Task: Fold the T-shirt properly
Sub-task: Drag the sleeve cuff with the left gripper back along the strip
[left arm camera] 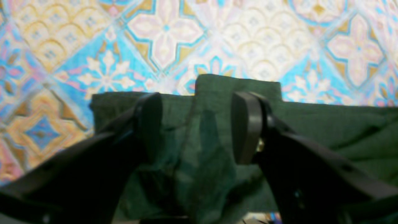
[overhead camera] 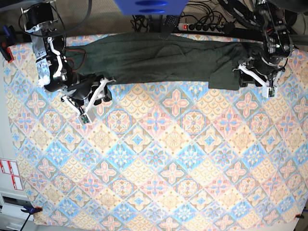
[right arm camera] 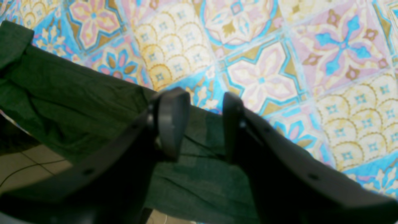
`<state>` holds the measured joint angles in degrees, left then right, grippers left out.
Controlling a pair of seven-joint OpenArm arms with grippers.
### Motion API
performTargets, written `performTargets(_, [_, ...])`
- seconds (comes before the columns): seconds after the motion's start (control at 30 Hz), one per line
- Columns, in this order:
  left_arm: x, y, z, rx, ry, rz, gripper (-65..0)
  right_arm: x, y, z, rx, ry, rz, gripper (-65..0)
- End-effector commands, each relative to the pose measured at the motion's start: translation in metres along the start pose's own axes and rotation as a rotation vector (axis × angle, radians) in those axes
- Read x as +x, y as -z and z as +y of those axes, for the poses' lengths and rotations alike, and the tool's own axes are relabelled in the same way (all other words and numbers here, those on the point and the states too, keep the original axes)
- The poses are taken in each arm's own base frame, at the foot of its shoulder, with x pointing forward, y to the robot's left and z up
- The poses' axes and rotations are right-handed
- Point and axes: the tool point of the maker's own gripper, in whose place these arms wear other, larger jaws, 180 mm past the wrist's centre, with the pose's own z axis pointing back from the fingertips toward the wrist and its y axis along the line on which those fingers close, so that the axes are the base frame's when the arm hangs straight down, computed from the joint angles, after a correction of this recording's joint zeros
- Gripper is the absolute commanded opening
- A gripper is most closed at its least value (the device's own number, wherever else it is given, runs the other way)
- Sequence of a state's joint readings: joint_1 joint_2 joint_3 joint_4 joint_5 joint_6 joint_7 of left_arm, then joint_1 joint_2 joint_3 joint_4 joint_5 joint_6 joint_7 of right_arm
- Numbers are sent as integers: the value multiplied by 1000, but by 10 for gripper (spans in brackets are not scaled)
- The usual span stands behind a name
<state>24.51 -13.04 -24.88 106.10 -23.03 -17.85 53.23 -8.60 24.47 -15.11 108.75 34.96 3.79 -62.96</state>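
Note:
The T-shirt [overhead camera: 159,57] is a dark olive-green garment stretched in a long band along the far edge of the table. My left gripper [overhead camera: 244,74] stands at its right end in the base view. In the left wrist view it [left arm camera: 197,96] is open, with shirt fabric [left arm camera: 326,124] lying between and under the fingers and a cuff-like end poking out beyond them. My right gripper [overhead camera: 105,90] is at the shirt's left end. There it [right arm camera: 206,96] is open over the cloth's [right arm camera: 77,90] edge, its fingers apart and closed on nothing.
A tablecloth [overhead camera: 159,159] with blue, pink and yellow tile patterns covers the table. A power strip [overhead camera: 202,26] and cables lie behind the far edge, beside a blue object [overhead camera: 149,6]. Floor tiles [right arm camera: 18,161] show past the table edge in the right wrist view.

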Motion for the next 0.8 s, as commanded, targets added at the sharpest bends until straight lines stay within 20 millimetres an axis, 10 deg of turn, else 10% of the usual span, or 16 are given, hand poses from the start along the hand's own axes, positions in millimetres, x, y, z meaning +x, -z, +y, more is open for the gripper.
performTargets(0.0, [3, 9, 7, 5, -19, 12, -299, 12, -5, -2, -3, -11, -37, -433])
performTargets(0.23, [-4, 48, 11, -18, -112, 96, -299, 12, -5, -2, -3, -11, -37, -433])
performTargets(0.47, [-10, 63, -31, -115, -37, 142, -311, 12, -5, -2, -3, -11, -37, -433])
performTargets(0.7, [-15, 66, -52, -162, 4, 164, -650, 13, -5, -3, -6, -10, -40, -433])
performTargets(0.77, [-15, 66, -52, -162, 4, 164, -650, 13, -5, -3, -6, -10, -40, -433])
